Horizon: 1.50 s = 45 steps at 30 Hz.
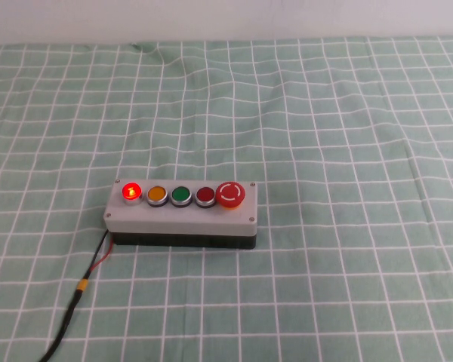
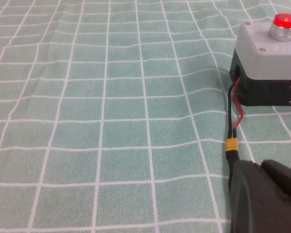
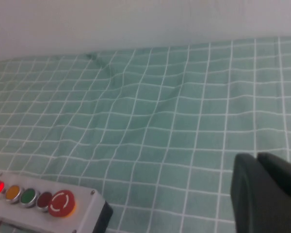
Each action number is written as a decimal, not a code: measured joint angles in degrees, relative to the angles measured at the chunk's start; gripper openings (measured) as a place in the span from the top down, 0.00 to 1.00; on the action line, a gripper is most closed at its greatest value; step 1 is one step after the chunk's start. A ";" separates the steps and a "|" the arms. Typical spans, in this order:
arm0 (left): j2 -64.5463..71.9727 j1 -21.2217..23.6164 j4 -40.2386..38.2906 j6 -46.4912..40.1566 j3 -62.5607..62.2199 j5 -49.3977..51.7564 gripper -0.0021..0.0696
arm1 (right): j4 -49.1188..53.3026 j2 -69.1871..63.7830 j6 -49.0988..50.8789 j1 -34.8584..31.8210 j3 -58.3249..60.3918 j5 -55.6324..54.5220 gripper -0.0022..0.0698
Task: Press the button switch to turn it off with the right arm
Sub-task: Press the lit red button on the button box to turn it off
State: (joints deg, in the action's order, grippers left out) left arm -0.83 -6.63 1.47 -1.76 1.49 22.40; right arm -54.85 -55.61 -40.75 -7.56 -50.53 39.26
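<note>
The right hand (image 3: 257, 158) shows only as a dark bulk at the edge of the right wrist view. Its two halves lie against each other with no cloth showing between them, so it is closed. It holds nothing and touches nothing. The switch box (image 1: 181, 215) sits on the table (image 1: 325, 136), well apart from this hand and off toward its left, with bare green checked cloth (image 3: 184, 121) between them. A white wall (image 3: 136, 24) stands far ahead of the hand, past the cloth's edge.

The left hand (image 2: 262, 167) is also a dark bulk low over the cloth. Its halves are pressed together and it grips nothing. Just ahead of it runs a black and red cable (image 2: 231, 121) with a yellow plug (image 2: 231, 144), which is very near the hand's tip; I cannot tell whether they touch. The cable leads on to the near end of the box, which lies a little further ahead of this hand.

A row of buttons runs along the grey top of the box. The lit red button (image 1: 130, 191) is at the end nearest the left hand and glows brightly. After it come a yellow button (image 1: 156, 194), a green button (image 1: 181, 195), a dark red button (image 1: 205, 195) and a large red stop button (image 1: 230, 194), which is closest to the right hand. Neither hand touches the box
</note>
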 joint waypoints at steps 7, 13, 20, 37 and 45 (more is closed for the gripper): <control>0.00 0.00 0.00 0.00 0.00 0.00 0.98 | 0.57 -10.99 -1.23 9.34 -5.18 -1.43 0.99; 0.00 0.00 0.00 0.00 0.00 0.00 0.98 | 4.61 -18.73 -1.22 22.49 -11.29 -6.50 0.99; 0.00 0.00 0.00 0.00 0.00 0.00 0.98 | 11.41 -31.60 0.77 35.09 -24.73 -7.03 0.99; 0.00 0.00 0.00 0.00 0.00 0.00 0.98 | 39.72 -64.38 23.56 54.76 -65.37 7.55 0.99; 0.00 0.00 0.00 0.00 0.00 0.00 0.98 | 42.09 -71.74 24.01 55.56 -72.85 8.60 0.99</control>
State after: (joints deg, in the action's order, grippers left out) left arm -0.83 -6.63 1.47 -1.76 1.49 22.40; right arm -12.75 -127.35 -16.73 48.01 -123.38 47.87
